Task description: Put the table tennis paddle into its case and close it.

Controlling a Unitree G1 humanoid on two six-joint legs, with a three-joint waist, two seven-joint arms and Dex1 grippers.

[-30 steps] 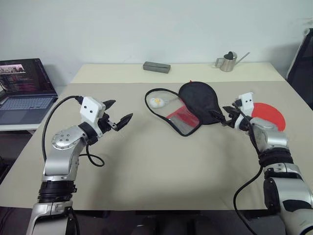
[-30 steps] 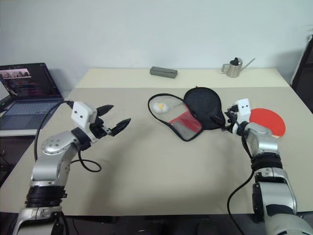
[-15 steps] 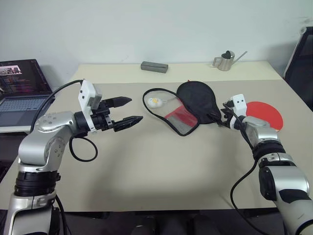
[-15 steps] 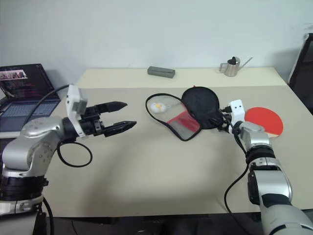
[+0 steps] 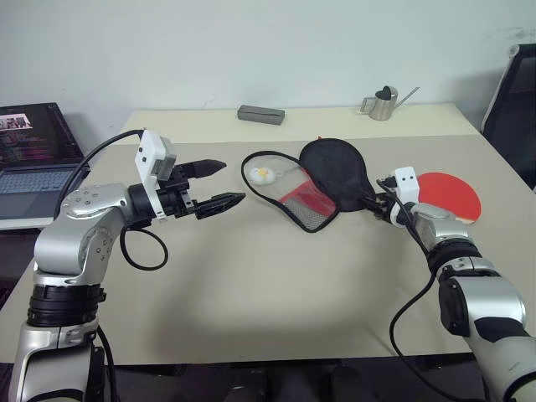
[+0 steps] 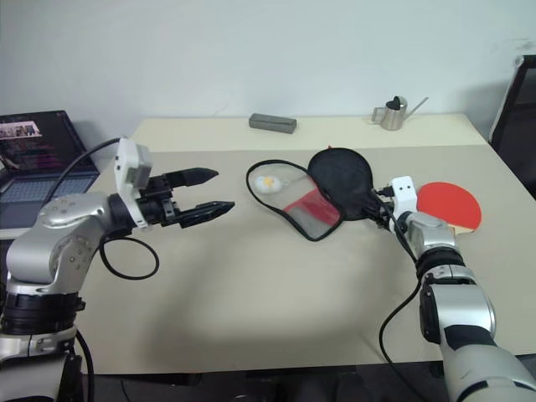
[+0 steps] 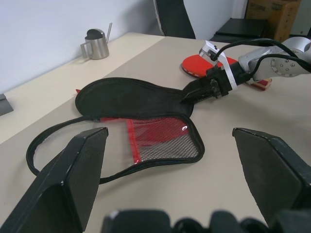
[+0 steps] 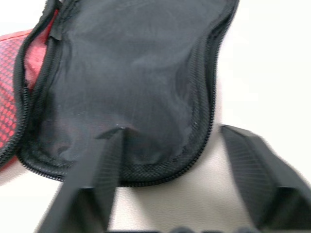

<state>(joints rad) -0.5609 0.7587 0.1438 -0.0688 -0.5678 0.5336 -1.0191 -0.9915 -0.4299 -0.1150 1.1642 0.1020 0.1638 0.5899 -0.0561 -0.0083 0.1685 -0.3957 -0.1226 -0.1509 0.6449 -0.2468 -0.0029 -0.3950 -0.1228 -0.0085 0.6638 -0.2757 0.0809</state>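
The case [image 5: 322, 180] is lying unzipped near the table [image 5: 251, 285] centre, black lining flap folded back toward the far side, red face & mesh pocket showing on the near side, zip trim looping out toward the robot's left w/ the white-yellow charm [image 5: 261, 174] inside the loop. The paddle [image 5: 449, 194] is lying flat just right of the case, not in it; handle is hidden behind the right arm.

Right gripper [image 8: 167, 145] is being held at the narrow neck end of the case. Jaws are seen part-spread in the right wrist view, one finger over the lining edge, the other on bare table; whether fabric is being pinched can't be told. Left gripper [image 6: 205, 193] is being held in the air well left of the case, jaws spread wide, nothing between them.

Risks, as judged:
- Only one layer or the zip edge is likely being caught, so the flap could be dragged shut or the whole pouch slid instead of opened.
- The pouch is light & unpinned, so it may be pushed away when the paddle is fed in.
- The paddle could be knocked by the right forearm, being so close.

Orientation: case long axis is running left-right & slightly toward the robot, round end left/far, neck end pointing right at the right gripper. Paddle's round blade is lying face-up; axis can't be told w/ handle hidden.
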